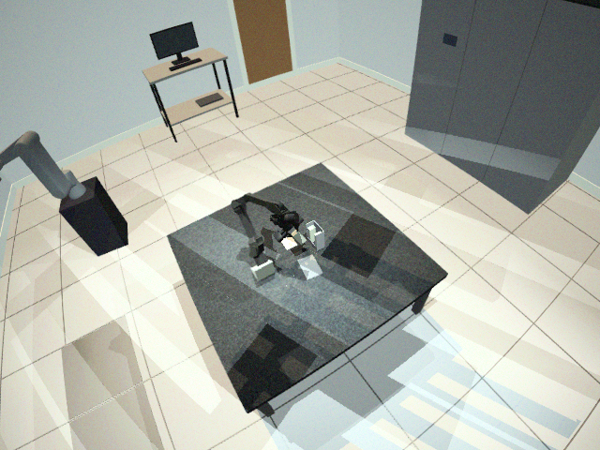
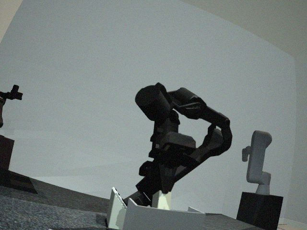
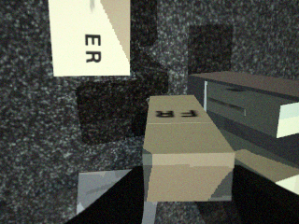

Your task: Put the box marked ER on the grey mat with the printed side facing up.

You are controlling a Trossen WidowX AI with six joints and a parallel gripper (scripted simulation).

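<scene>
Gripper (image 1: pixel 296 238) (image 2: pixel 161 193) (image 3: pixel 186 174) clamped on pale box (image 2: pixel 161 200) (image 3: pixel 187 140), its printed letters blurred, bin (image 1: pixel 319 240) (image 2: pixel 164 219) (image 3: pixel 200 86) partly cut off in wrist view.

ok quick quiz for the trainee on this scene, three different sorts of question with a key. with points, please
1. True or false: the gripper (image 1: pixel 293 232) (image 2: pixel 161 191) (image 3: pixel 186 174) is empty, its fingers on nothing.
2. Which letters are on the flat pale panel (image 1: pixel 290 240) (image 3: pixel 72 47), upper left in the wrist view? a) LR b) ER c) SR
3. Fill in: the door (image 1: pixel 263 40) in the top view is coloured ____.

Key: 1 false; 2 b; 3 brown
</scene>
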